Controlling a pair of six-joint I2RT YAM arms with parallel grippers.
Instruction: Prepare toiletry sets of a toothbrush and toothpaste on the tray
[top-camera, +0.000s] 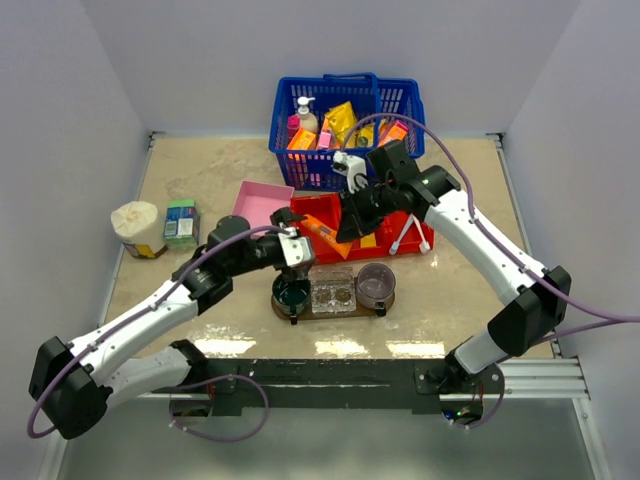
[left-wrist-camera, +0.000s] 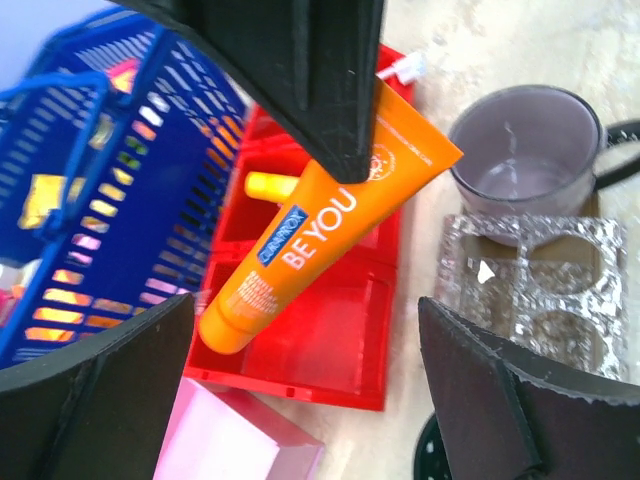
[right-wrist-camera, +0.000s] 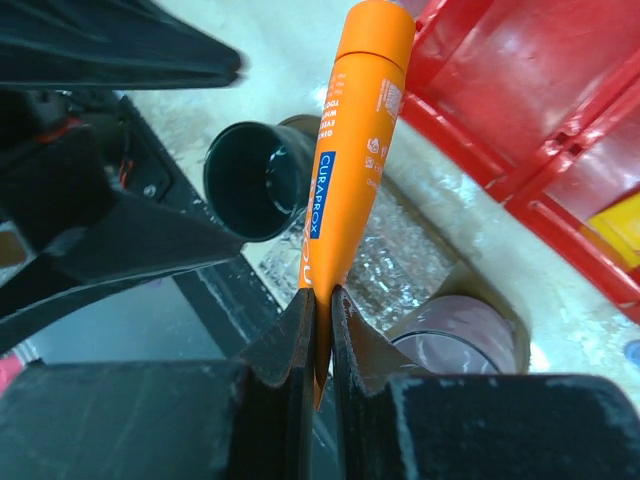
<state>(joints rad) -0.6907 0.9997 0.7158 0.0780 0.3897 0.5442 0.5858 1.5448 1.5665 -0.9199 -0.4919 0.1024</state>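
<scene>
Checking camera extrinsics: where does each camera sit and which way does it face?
Top external: above and behind the bases, looking down at the table; left arm, right arm in view.
Left wrist: on the left arm, facing the red bin and blue basket; left gripper open at bottom.
Right wrist: on the right arm, looking down at the dark cup; right gripper shut on the toothpaste.
Shared: both wrist views show toothpaste and red bin.

Bright, even light from above fills the top view. White glare patches sit at the near edge of the table (top-camera: 200, 180), and shadows are soft. In the left wrist view the blue basket (left-wrist-camera: 90, 200) on the left blurs, while the toothpaste (left-wrist-camera: 320, 220) print reads sharp. The right wrist view's near foreground is dark and soft.
</scene>
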